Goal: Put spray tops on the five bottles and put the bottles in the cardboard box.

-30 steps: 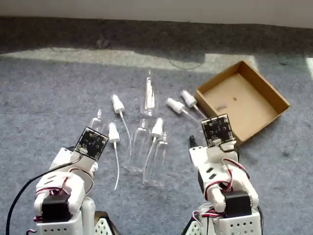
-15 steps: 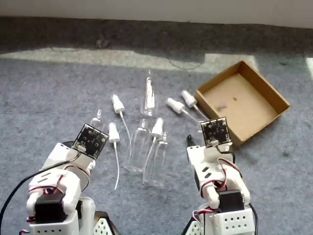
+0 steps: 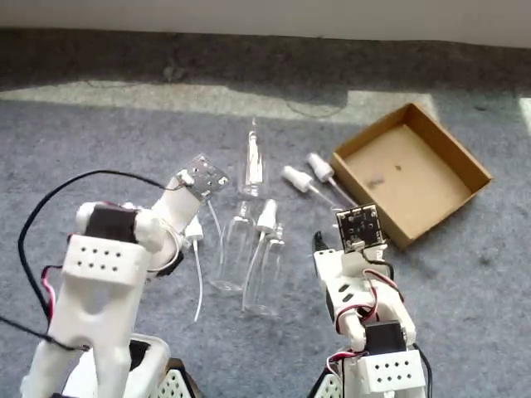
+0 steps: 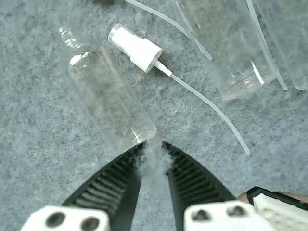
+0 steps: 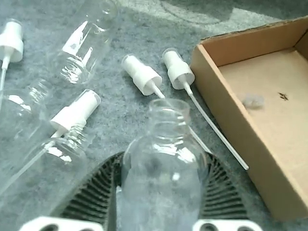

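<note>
Left gripper point(image 4: 153, 145): black ribbed jaws a narrow gap apart with only carpet between them, tips just beside the base of a clear plastic bottle lying on its side point(image 4: 108, 94).
Nearest top: a white plastic spray top with a long thin tube point(image 4: 136, 46) lies just beside that bottle's neck, not touching it.
Right gripper point(image 5: 161, 166): clamped around an uncapped clear round bottle point(image 5: 163, 144), whose open neck points away from the wrist.
Cardboard box point(image 3: 415, 178): brown, shallow and open-topped, on the grey carpet point(image 3: 83, 141) just past the right arm.
Spray tops by the box: two white ones point(image 3: 296, 177) point(image 3: 319, 165) lie near its corner, tubes trailing.
Middle bottles: two clear ones point(image 3: 235, 249) point(image 3: 267, 265) lie side by side, with a third point(image 3: 253, 162) farther back.
Middle spray top point(image 3: 265, 217): it lies at the pair's necks, possibly seated on one.
</note>
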You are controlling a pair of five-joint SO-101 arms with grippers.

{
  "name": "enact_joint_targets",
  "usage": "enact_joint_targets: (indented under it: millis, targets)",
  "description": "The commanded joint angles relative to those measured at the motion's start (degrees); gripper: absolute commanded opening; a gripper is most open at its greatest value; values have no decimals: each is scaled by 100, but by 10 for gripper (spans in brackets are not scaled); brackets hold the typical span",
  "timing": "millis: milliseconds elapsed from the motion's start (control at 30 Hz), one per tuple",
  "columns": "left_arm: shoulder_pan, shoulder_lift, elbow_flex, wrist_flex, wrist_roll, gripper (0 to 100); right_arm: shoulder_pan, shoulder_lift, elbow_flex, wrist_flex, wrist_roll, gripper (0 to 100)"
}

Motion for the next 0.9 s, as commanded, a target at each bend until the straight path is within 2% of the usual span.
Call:
enact_joint_targets:
  millis: [0,167,300,633,867]
  targets:
    - [435,1297,-1051,53,756,16,338,-92,-40,-180,-62,95]
    - [690,2607,-1938,53,1802,90,593,-92,-31,-180,-62,95]
    - [699,3574,-2668,62,2532,91,593,-92,-31,-180,-62,95]
    - [637,5534,-3873,62,3270,96,602,-92,-31,-171,-62,95]
    - [479,5701,-4066,88,3833,158,602,-92,-22,-171,-44,95]
